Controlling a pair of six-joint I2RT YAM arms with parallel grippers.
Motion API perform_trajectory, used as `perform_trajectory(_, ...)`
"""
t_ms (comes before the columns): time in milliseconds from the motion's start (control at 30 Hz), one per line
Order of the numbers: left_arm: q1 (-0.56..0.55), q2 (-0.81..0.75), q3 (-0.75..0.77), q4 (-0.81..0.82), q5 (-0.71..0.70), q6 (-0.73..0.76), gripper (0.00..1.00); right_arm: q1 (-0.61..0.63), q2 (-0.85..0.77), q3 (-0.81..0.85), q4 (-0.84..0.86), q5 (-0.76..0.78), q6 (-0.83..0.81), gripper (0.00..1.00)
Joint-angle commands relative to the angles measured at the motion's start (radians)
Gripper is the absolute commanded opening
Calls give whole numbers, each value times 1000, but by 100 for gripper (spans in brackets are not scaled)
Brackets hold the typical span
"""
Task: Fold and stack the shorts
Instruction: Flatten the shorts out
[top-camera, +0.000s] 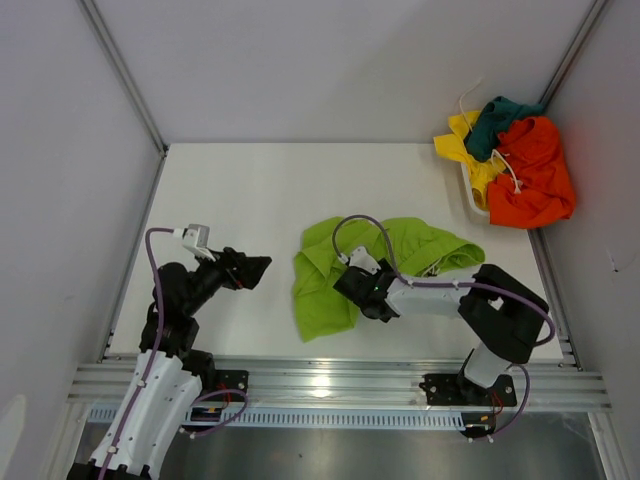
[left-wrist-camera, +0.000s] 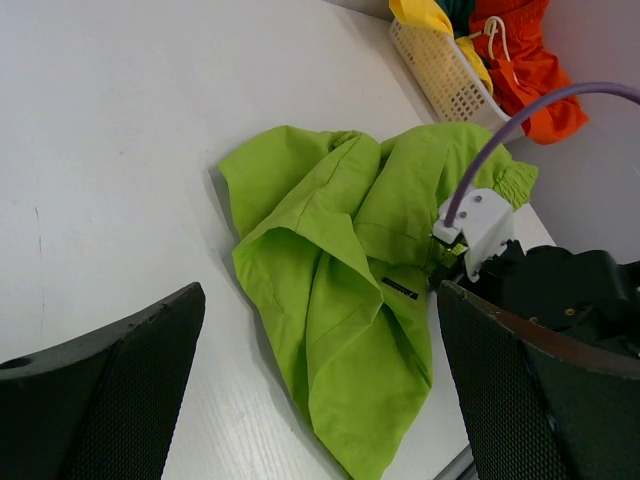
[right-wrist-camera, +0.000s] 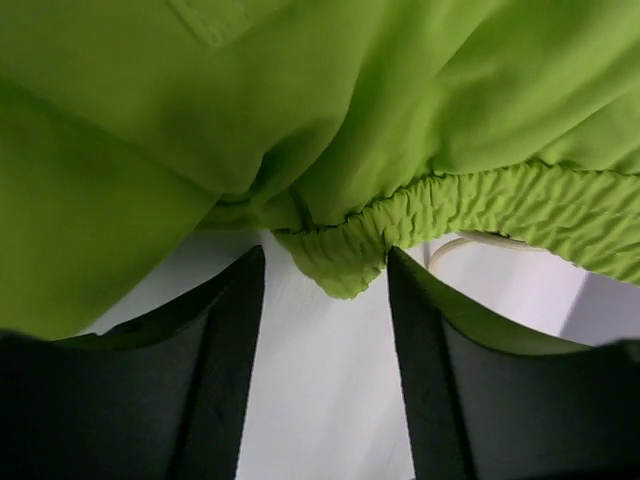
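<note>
Green shorts (top-camera: 385, 262) lie crumpled on the table (top-camera: 230, 190), in the middle near me. My right gripper (right-wrist-camera: 325, 300) is open, with a bit of waistband between its fingers. My left gripper (top-camera: 252, 270) is wide open and empty. If I pinch only that bit, they may bunch up. They stretch sideways, waistband pointing right, legs left.

Lime green cloth shorts (top-camera: 325, 290): middle part hidden under the black right arm (top-camera: 430, 296); cut off in the right wrist view
White plastic mesh basket (top-camera: 473, 197): far right corner; mostly buried under bright shorts (top-camera: 525, 170)
</note>
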Motion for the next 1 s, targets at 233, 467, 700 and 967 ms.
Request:
perform_trajectory(233, -5, 1, -16, 51, 12, 34, 99, 11, 159, 100, -57, 179, 33, 20)
perform_trajectory(467, -5, 7, -20, 66, 25, 31, 99, 40, -96, 70, -56, 4, 48, 0)
perform_trajectory(700, -5, 134, -14, 149, 127, -30, 99, -33, -319, 186, -219, -208, 66, 0)
perform_trajectory(967, -1, 36, -29, 60, -58, -122, 99, -191, -465, 191, -262, -322, 43, 0)
